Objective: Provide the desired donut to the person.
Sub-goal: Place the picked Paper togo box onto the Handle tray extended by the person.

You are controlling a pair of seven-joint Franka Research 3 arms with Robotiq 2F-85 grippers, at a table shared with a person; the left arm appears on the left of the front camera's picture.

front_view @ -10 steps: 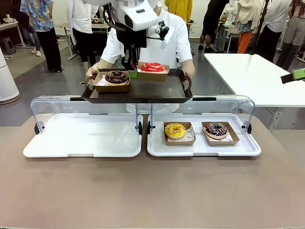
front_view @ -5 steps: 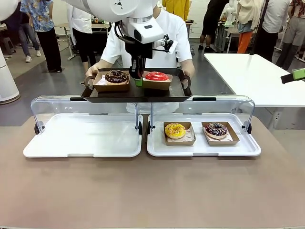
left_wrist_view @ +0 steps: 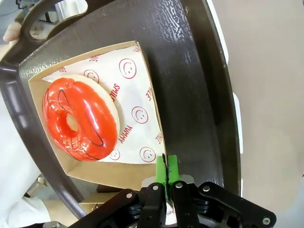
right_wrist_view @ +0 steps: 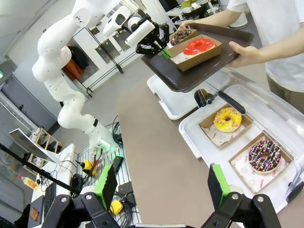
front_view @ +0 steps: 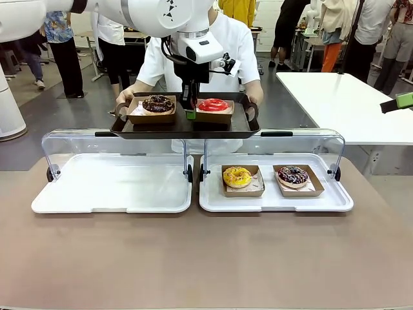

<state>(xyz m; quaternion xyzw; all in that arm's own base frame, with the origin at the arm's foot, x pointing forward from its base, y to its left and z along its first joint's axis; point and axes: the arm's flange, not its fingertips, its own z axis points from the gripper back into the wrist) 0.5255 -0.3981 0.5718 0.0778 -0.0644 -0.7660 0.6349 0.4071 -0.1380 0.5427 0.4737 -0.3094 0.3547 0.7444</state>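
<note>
Upper centre of frame, left end effector [front_view: 189,113] clenched on red donut's box [left_wrist_view: 124,176] rim over person's tray [front_view: 184,127]; right end effector [right_wrist_view: 161,183] released; late letting go could drag the box off.

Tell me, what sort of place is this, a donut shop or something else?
Probably a robot lab staged as a donut counter. One of two display trays with clear lids holds boxed donuts, and a person holds out a tray, but cables and gear lie on the floor and bare work tables stand behind.

The left end effector [left_wrist_view: 166,167] pinches the rim of the red donut's [left_wrist_view: 80,119] cardboard box [left_wrist_view: 102,174] on the dark tray [left_wrist_view: 190,80].
</note>
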